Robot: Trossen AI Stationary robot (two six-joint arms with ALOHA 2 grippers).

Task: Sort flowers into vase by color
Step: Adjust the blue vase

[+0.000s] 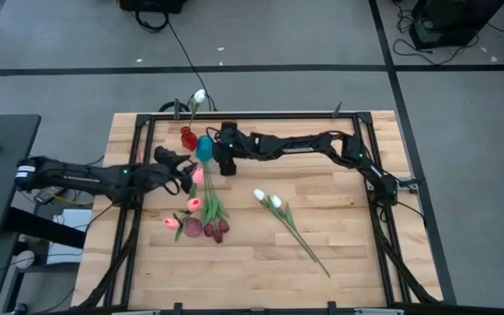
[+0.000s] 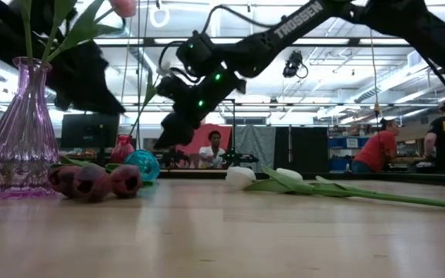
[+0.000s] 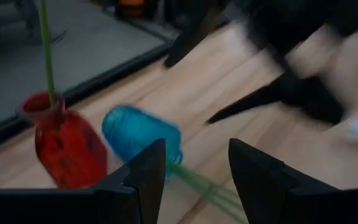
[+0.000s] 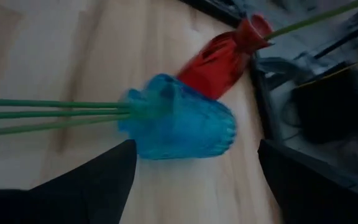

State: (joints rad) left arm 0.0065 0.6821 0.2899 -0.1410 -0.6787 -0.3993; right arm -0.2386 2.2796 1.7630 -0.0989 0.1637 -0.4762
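Flowers (image 1: 210,203) with dark maroon heads lie with their green stems running into the mouth of the blue vase (image 1: 205,147), and this vase lies on its side on the wooden table (image 1: 339,254), beside the red vase (image 1: 187,136) which stands upright and holds one white tulip (image 1: 199,95). Your right gripper (image 4: 191,177) hangs just over the blue vase with its fingers wide apart and nothing between them; your left gripper (image 3: 196,163) waits close by on the other side, open too and also empty. You should take care here: the blue vase looks like ribbed, shiny glass or hard plastic with a rounded belly, so in my judgement it can roll away or slip out if the fingers close off-centre. The thin stems are loose inside it, and lifting the vase quickly may pull them out or bend them. The red vase stands very near, and a push from the blue one or from an arm could tip it with its tulip. Both arms are close together, so they may also touch one another. Two white tulips (image 1: 266,199) lie close together toward the table's middle, and dark maroon buds (image 1: 216,229) rest near a clear purple vase (image 2: 22,131), which has a narrow neck and cut ridges. The petals look soft, like fabric.
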